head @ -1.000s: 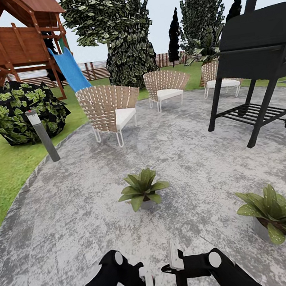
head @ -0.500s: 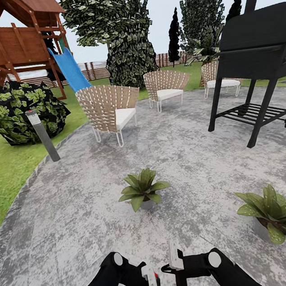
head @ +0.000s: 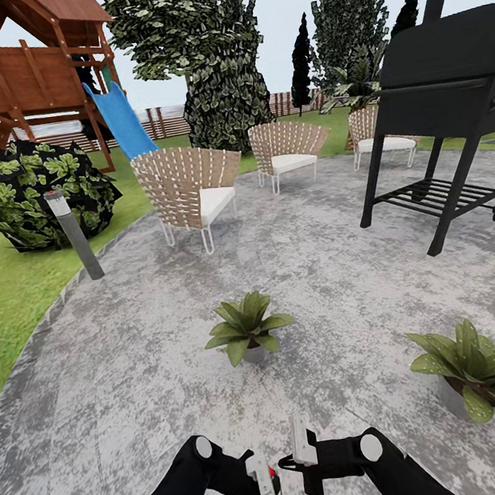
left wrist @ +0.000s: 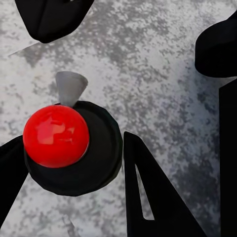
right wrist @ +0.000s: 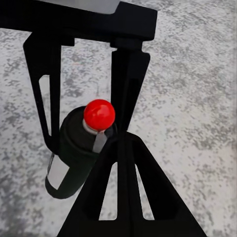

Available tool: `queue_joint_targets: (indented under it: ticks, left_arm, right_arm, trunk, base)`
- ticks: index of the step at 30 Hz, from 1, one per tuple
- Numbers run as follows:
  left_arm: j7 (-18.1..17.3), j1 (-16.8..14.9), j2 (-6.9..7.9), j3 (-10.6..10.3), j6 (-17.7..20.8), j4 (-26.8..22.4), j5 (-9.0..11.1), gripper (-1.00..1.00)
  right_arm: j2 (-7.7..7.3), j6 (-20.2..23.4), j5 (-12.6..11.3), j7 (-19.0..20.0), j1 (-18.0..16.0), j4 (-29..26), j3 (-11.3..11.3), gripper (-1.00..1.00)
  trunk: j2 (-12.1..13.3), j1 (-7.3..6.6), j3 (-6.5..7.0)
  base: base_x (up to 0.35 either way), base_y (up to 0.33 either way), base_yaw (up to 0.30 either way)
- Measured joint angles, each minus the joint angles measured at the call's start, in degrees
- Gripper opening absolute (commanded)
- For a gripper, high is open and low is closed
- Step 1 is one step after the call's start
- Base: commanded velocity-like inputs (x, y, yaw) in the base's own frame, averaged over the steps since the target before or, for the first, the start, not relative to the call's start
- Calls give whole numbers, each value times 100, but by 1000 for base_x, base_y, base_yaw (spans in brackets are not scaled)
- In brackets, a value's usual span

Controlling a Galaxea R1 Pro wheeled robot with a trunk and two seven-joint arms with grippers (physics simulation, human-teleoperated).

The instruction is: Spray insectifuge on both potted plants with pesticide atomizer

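On the paved patio (head: 139,373), the left gripper (head: 266,490) is closed around the spray bottle (left wrist: 69,148), a dark bottle with a red cap. The right gripper (head: 302,448) stands open and empty beside it. Two potted plants (head: 245,328) (head: 478,372) stand ahead.

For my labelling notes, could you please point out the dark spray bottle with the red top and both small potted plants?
dark spray bottle (right wrist: 74,158): right wrist view, body.
nearer-centre potted plant (head: 245,328): head view, leaf rosette.
right-hand potted plant (head: 477,369): head view, speckled leaves.
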Motion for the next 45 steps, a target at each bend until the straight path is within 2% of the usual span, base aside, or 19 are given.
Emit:
queue_joint_targets:
  ticks: [5,8,11,23,24,27,28,29,32,33,34,35,37,40,41,43,44,45]
  left_arm:
    - [8,0,0,0,0,0,19,-100]
    - [3,0,0,1,-61,-1,331,-100]
    - [1,0,0,0,-304,7,449,-100]
    - [38,16,6,-21,-356,8,417,-100]
    - [73,35,237,-31,-357,5,377,-100]
    - [78,43,783,-34,-350,-18,352,-100]
    - [76,46,1100,-33,-352,-25,365,-100]
    - [76,45,1234,-32,-356,-23,363,-100]
    - [76,44,1364,-27,-363,-19,371,-100]
    - [75,44,1412,-28,-365,-19,372,-100]
    - [76,43,1682,-28,-366,-13,372,-100]
    - [75,42,1840,-29,-369,-8,358,-100]
    - [75,43,1949,-24,-374,-18,376,-100]
    - [85,44,1952,-11,-362,-67,378,-100]
    - [93,42,1945,23,-350,-73,391,-100]
    - [190,38,1936,62,-329,-72,432,-100]
    - [329,37,1929,81,-316,-71,449,-100]
    - [615,36,1911,122,-298,-32,472,-100]
  right_arm:
    - [5,0,0,0,0,1,0,-100]
    - [23,0,0,0,0,1,0,-100]
    - [26,0,0,0,0,-3,0,-100]
    - [26,0,0,0,0,4,0,-100]
    - [26,0,6,0,0,4,0,-100]
    - [26,0,8,0,0,12,0,-100]
    - [26,0,27,0,0,12,0,-100]
    - [26,0,35,0,0,16,0,-100]
    - [13,0,51,-7,0,24,0,-100]
    - [12,0,51,-8,0,26,0,100]
    - [-8,-1,60,-9,0,30,-7,100]
    - [-16,0,58,-9,0,30,-5,100]
    - [-24,2,56,-11,0,37,-5,100]
    - [-59,1,49,-47,0,90,-39,100]
    - [-125,-6,49,-97,0,183,-45,100]
    - [-300,-20,40,-496,0,490,-49,100]
    - [-400,-23,37,-935,1,760,-67,100]
    - [-501,-28,28,-1895,8,1336,-64,100]
  trunk:
    - [0,0,0]
    - [0,0,0]
    - [0,0,0]
    - [0,0,0]
    - [0,0,0]
    - [0,0,0]
    - [0,0,0]
    - [0,0,0]
    - [0,0,0]
    - [0,0,0]
    - [0,0,0]
    - [0,0,0]
    - [0,0,0]
    - [0,0,0]
    - [0,0,0]
    - [0,0,0]
    - [0,0,0]
    - [0,1,-1]
  base:
    - [0,0,0]
    - [0,0,0]
    - [0,0,0]
    - [0,0,0]
    - [0,0,0]
    - [0,0,0]
    - [0,0,0]
    - [0,0,0]
    - [0,0,0]
    - [0,0,0]
    - [0,0,0]
    - [0,0,0]
    - [0,0,0]
    - [0,0,0]
    - [0,0,0]
    - [0,0,0]
    - [0,0,0]
    - [0,0,0]
